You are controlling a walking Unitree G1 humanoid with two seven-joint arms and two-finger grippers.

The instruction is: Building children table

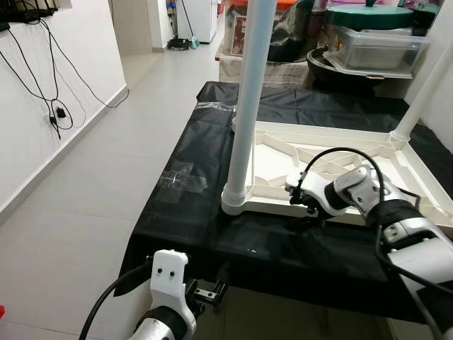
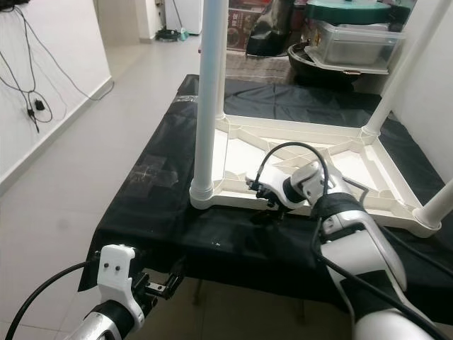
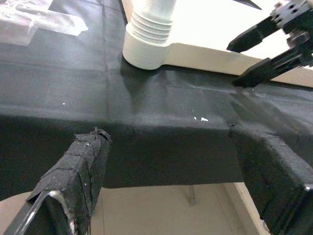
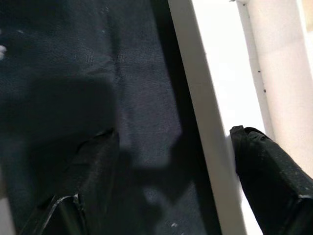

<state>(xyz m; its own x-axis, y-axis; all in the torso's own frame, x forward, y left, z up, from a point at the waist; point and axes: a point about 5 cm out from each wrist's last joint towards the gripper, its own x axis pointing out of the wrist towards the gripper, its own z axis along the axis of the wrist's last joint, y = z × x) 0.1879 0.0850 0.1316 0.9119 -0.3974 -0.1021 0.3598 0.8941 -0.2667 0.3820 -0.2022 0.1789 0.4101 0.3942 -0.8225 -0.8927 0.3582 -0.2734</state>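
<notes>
A white plastic children's table [image 1: 265, 207] lies upside down on a black cloth-covered surface [image 1: 191, 149]. One white leg [image 1: 248, 106] stands upright in its near left corner socket. Another leg [image 1: 423, 92] rises at the far right, and a third [image 2: 439, 205] at the near right. My right gripper [image 1: 306, 205] is open at the near rim [image 4: 195, 98], one finger [image 4: 83, 181] over the cloth and the other [image 4: 274, 176] over the white underside. My left gripper [image 1: 212, 292] is open and empty, low before the surface's front edge [image 3: 146, 147].
A patch of clear tape [image 1: 182, 180] sticks to the cloth at the left. Plastic storage boxes [image 1: 375, 42] and black bags are stacked behind. Cables [image 1: 56, 113] hang on the left wall. Tiled floor [image 1: 85, 212] runs along the left side.
</notes>
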